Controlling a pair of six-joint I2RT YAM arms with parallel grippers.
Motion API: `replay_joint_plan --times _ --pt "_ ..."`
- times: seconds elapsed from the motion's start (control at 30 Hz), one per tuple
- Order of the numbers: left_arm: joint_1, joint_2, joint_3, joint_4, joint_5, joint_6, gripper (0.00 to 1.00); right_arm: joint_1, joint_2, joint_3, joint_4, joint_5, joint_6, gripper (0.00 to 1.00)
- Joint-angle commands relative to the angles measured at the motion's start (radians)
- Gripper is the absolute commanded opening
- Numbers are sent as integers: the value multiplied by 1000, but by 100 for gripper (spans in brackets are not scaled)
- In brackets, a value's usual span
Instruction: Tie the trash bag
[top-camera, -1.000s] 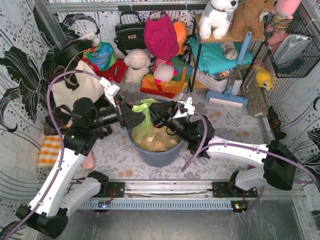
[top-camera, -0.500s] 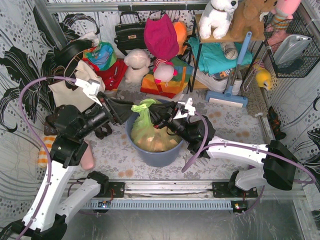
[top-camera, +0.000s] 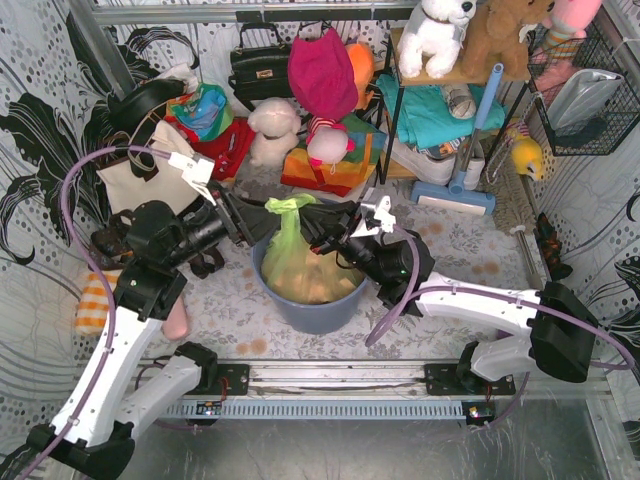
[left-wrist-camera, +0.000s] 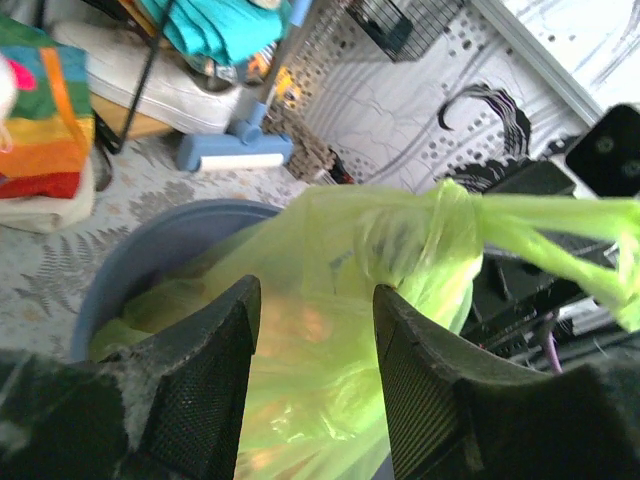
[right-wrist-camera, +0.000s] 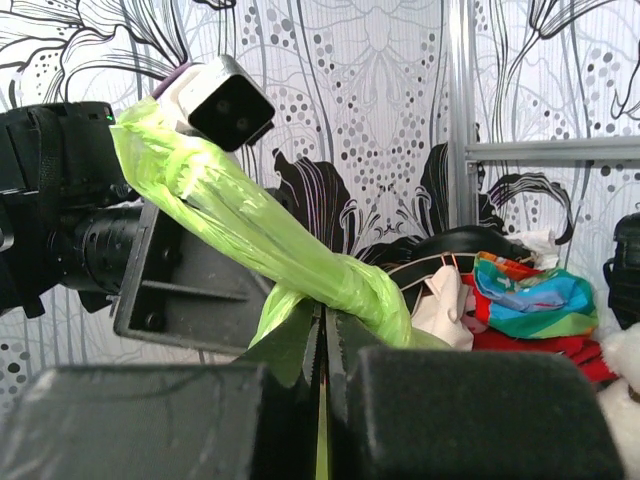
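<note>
Find the trash bag (top-camera: 290, 258) at the centre of the overhead view, seated in the blue-grey bin (top-camera: 312, 314) and drawn up above the rim into a gathered neck. Shows crumpled tan paper (top-camera: 316, 288) through the thin green film. Closes at the top in what looks like a first knot (left-wrist-camera: 455, 222), upper right of the left wrist view, with tails running off toward the right edge.

See the right gripper (top-camera: 320, 228) just right of that neck, fingers pressed together on a tail of the green plastic; plain at the bottom centre of its own wrist view. See the left gripper (left-wrist-camera: 314, 298) at the lower middle of its wrist view, fingers well parted, clamping nothing, with the bag's bulge beyond the gap.

Judge as light, limp and slippery. Likely to stretch or tear under a hard pull, and too soft to hold a loop open. Best taken at a bunched tail just past the knot, where the layers gather, not at the thin wall over the paper. Pull gently against the right-hand grip, lest so light a bag lift out of the bin.
</note>
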Motion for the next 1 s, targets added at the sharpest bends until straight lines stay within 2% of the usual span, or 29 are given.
replay_joint_plan --times 0.0,0.4,0.67,0.83,0.97 --pt "-8 6 -26 79 110 -25 58 1 -30 2 46 6 -55 0" --pt "-12 13 -79 227 218 -153 56 -3 1 34 15 -40 -209 0" --pt "-37 -2 -115 253 222 -195 55 -18 71 75 61 -54 -204 0" --pt "-66 -12 -141 235 222 -193 55 -31 81 82 100 -82 -162 0" --pt "-76 -15 -145 135 172 -146 55 -38 61 82 123 -139 -115 0"
